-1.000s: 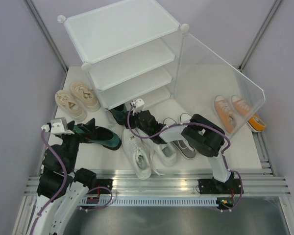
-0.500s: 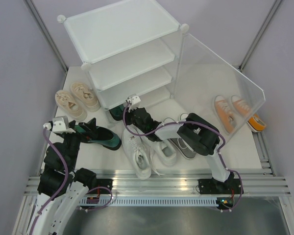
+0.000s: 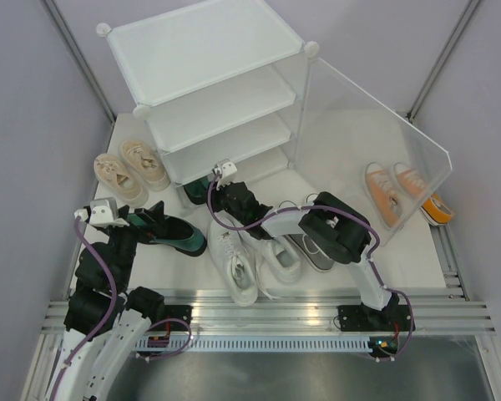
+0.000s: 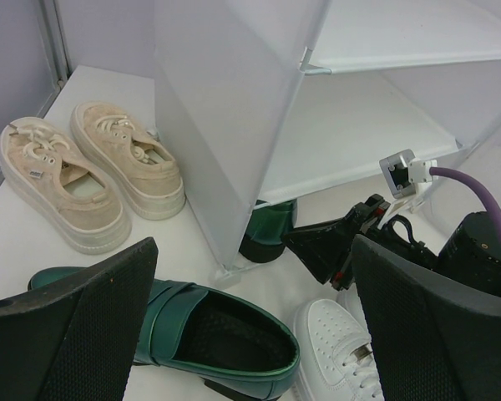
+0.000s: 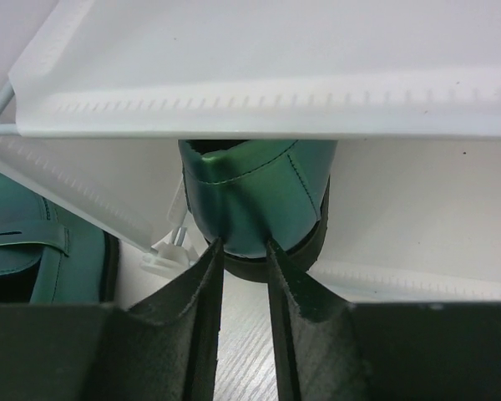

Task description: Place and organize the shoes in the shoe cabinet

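Note:
The white shoe cabinet (image 3: 209, 50) stands at the back, its clear door panel (image 3: 376, 134) swung open to the right. One dark green shoe (image 5: 255, 192) sits heel-out in the bottom tier. My right gripper (image 5: 245, 246) has its fingertips against that heel, jaws narrowly open with bare table between them. The other green shoe (image 4: 209, 334) lies on the table under my left gripper (image 4: 252, 251), which is wide open and holds nothing. In the top view the right gripper (image 3: 213, 188) is at the cabinet's front left corner.
Beige shoes (image 3: 132, 170) lie left of the cabinet. White shoes (image 3: 234, 259) and grey shoes (image 3: 313, 246) sit in the middle under the right arm. Orange shoes (image 3: 397, 192) are at the right behind the door panel. Grey walls close in both sides.
My right gripper has moved toward the cabinet and narrowed its jaws. The green shoe has slid further under the bottom shelf and the cabinet has shifted slightly left. The left arm has stayed still.

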`<action>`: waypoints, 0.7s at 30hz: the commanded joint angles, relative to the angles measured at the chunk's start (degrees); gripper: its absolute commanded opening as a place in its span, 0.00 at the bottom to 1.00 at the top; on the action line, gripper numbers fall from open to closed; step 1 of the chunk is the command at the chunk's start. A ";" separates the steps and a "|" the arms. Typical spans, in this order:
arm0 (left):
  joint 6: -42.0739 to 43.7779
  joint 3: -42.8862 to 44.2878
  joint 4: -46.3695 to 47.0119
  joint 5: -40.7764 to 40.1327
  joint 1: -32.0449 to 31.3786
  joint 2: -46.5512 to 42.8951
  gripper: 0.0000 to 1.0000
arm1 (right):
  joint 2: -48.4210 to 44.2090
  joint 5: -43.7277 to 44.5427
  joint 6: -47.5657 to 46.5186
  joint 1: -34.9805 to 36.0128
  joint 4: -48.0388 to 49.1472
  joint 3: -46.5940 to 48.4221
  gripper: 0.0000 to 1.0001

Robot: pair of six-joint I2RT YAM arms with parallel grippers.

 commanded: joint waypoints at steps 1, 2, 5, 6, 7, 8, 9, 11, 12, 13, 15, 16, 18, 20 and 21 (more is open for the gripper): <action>-0.04 0.28 1.17 1.55 0.10 0.49 1.00 | -0.97 -1.18 0.24 -0.45 3.40 0.18 0.34; -0.04 0.37 1.26 1.73 0.18 0.49 1.00 | -2.19 -1.27 0.41 -0.45 3.49 -0.43 0.36; -0.04 0.37 1.17 1.64 0.18 0.32 0.99 | -5.62 -2.06 0.50 -0.45 3.31 -3.16 0.47; -0.04 0.37 1.17 1.64 0.18 0.32 1.00 | -6.59 -2.24 0.50 -0.36 2.79 -4.73 0.52; -0.04 0.28 1.26 1.64 0.18 0.23 1.00 | -7.65 -2.42 0.59 -0.45 2.61 -5.70 0.53; 0.05 0.28 1.26 1.55 0.18 0.23 1.00 | -9.74 -3.20 0.68 -0.45 2.35 -6.50 0.54; 0.05 0.19 1.26 1.55 0.18 0.23 1.00 | -10.81 -3.56 0.76 -0.45 1.65 -8.07 0.56; 0.05 0.28 1.17 1.38 0.18 0.05 1.00 | -13.88 -4.44 1.03 -0.28 0.86 -9.75 0.57; 0.14 0.28 1.17 1.46 0.18 0.05 1.00 | -15.03 -5.57 1.03 -0.27 0.33 -11.41 0.59; 0.14 0.19 1.17 1.38 0.18 -0.03 1.00 | -16.00 -6.54 1.20 -0.10 0.06 -12.30 0.59; 0.23 0.19 1.26 1.20 0.18 -0.12 1.00 | -18.72 -10.04 0.77 0.16 -1.77 -14.14 0.61; 0.23 0.10 1.17 1.11 0.18 -0.21 1.00 | -19.51 -11.98 0.33 0.60 -2.66 -14.59 0.62; 0.23 0.02 1.17 0.94 0.18 -0.39 1.00 | -21.54 -17.41 -0.90 1.39 -5.20 -15.82 0.68; 0.31 0.01 1.17 0.67 0.18 -0.56 1.00 | -22.77 -19.98 -2.30 2.27 -7.31 -16.17 0.71; 0.31 -0.07 1.17 0.67 0.18 -0.48 1.00 | -23.03 -20.78 -4.66 2.80 -10.02 -16.00 0.74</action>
